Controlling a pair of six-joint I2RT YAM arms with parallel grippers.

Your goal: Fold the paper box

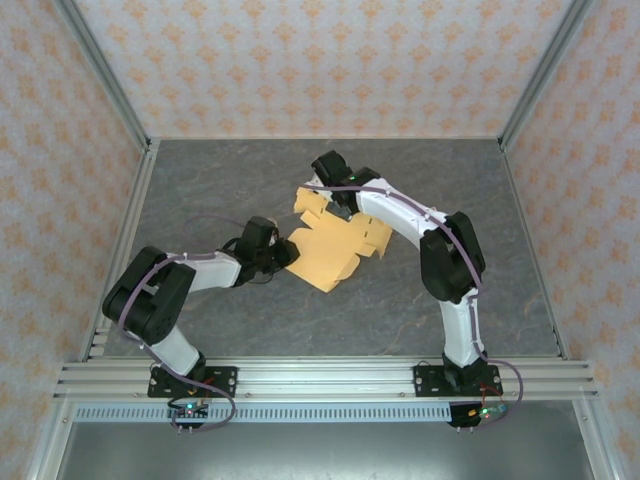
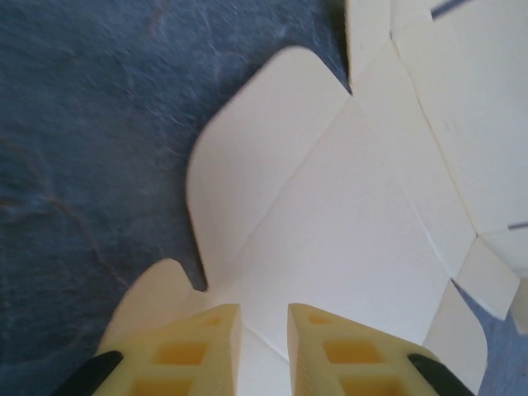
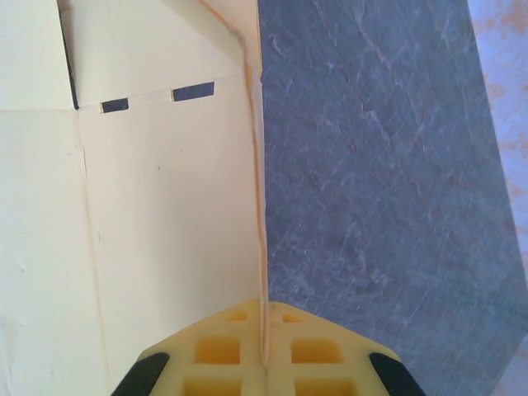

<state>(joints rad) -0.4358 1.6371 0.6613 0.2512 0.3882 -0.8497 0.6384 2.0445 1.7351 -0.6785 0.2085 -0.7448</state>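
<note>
Grey table (image 1: 250,320) between patterned walls (image 1: 300,60), right gripper (image 3: 264,322) pinching paper box (image 1: 335,255) edge, left gripper (image 2: 264,318) slightly parted

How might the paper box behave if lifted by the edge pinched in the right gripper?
Likely floppy: the paper box is a thin, creased, slit sheet, so it should sag along folds. Probably light; the right gripper's narrow edge pinch may slip.

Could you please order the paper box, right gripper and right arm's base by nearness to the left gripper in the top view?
1. paper box, immediately right
2. right gripper, beyond the box
3. right arm's base, near-right edge
</note>
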